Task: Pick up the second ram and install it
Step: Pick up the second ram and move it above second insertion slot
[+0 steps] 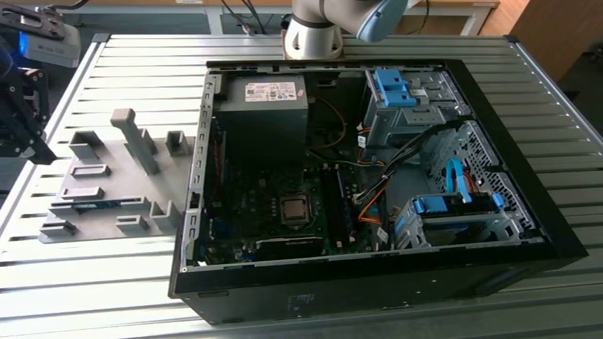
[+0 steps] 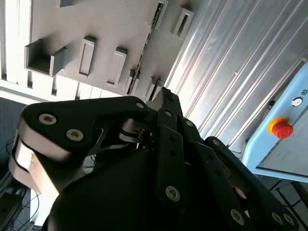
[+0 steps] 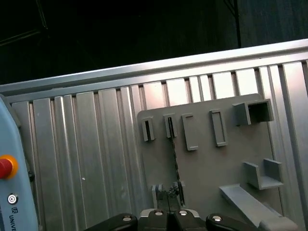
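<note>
Second ram (image 1: 94, 205) | on edge in slot of gray holder plate (image 1: 104, 185), exterior frame's lower left | gripper (image 2: 166, 96) over plate, shut and empty | open computer case (image 1: 377, 282) centre-right

The thin blue-green memory stick (image 3: 172, 154) is standing edge-on in the grey slotted holder plate (image 3: 211, 168). It is showing as a mere dark line in both wrist views, and its chips and label are being hidden at that angle. The black jointed gripper (image 2: 166, 98) is covering much of the plate in the second wrist view and is being cut off by the first wrist view's edge. In the exterior view the silver-and-blue robot arm (image 1: 325, 25) is running off the top edge.
</note>
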`<state>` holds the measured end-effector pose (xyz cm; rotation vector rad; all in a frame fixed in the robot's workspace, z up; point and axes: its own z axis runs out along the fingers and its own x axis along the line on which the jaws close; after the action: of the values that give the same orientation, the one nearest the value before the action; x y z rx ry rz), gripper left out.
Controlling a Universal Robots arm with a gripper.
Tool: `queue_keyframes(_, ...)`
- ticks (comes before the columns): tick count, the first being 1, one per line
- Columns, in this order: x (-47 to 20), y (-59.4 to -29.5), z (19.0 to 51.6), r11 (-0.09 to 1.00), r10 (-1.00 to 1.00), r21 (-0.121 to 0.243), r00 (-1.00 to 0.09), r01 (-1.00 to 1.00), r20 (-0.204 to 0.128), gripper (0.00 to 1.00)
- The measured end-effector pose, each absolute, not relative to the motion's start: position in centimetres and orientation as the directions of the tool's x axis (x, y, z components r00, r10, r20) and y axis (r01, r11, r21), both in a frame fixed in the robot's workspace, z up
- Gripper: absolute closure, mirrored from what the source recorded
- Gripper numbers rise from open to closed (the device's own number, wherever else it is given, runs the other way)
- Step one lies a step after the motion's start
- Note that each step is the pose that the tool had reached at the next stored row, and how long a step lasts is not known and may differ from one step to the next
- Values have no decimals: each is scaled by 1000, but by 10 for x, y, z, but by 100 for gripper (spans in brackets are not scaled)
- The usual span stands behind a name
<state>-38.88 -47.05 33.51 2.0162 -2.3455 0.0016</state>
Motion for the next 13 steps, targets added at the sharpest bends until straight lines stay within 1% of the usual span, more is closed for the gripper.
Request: queue_keyframes(13,-389,-471,335,138,-990,31,-137,-990,37,89)
